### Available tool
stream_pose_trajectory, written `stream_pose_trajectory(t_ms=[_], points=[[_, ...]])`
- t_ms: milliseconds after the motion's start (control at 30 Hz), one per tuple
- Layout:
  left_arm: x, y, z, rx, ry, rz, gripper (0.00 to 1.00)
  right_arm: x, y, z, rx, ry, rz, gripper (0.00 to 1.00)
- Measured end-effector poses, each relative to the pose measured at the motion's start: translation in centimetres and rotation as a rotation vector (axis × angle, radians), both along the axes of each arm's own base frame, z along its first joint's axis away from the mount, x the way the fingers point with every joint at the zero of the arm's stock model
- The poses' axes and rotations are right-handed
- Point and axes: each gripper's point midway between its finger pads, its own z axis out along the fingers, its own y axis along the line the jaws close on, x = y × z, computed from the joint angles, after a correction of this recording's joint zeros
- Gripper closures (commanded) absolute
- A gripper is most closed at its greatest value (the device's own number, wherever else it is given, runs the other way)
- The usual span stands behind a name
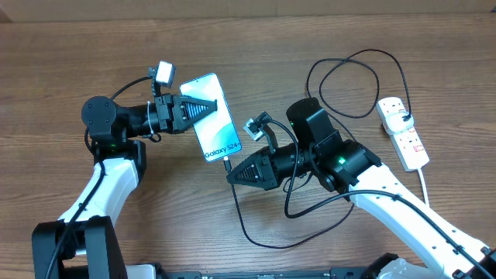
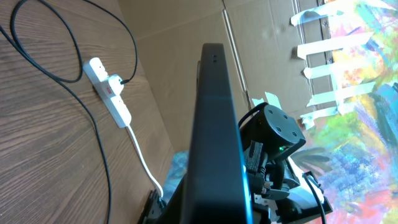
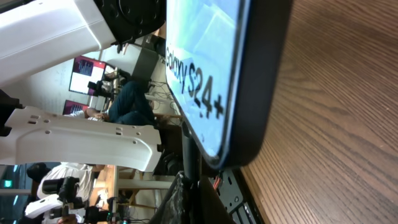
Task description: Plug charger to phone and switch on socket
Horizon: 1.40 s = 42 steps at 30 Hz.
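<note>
The brown wood-grain table (image 1: 93,46) backs onto cardboard (image 2: 261,37) stuck with tape strips (image 2: 323,46), beside a bright painted sheet (image 2: 360,124). The left gripper (image 1: 200,107) is clamped on the top end of the phone (image 1: 221,128), whose lit screen reads "Galaxy S24+". Just ahead of the right gripper (image 1: 232,175) sits the phone's lower end; its fingers are pinched closed on the tip of the charger (image 2: 101,149). The power strip (image 1: 404,133) lies well behind that gripper, the charger's plug seated in it
</note>
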Motion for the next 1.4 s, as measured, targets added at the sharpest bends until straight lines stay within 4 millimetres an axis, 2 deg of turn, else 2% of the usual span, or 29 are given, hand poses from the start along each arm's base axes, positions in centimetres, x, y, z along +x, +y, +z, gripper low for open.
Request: stream_pose_trajectory(t_ms=[800,900,1000,1100,1400], points=[[-0.7,-0.2,0.0,0.021,-0.081,-0.042,0.96,-0.2,-0.2,-0.1,0.005,-0.026,0.023,0.96],[-0.7,-0.4,0.1,0.021,-0.089,-0.043,0.96,0.3,0.0,0.4,0.034,-0.076,0.027,0.96],[-1.5,-1.3,0.0,0.026,-0.097,-0.096,0.96,1.3,0.3,1.5,0.079,-0.161,0.015,0.96],[-2.1,-1.9,-0.1,0.029,-0.101,-0.13,0.96,1.5,0.2,1.8,0.09,-0.178,0.013,0.96],[-1.8,-1.6,-0.3,0.031,-0.119,-0.121,0.96,0.4,-0.7,0.0,-0.001,-0.076,0.005,0.96]])
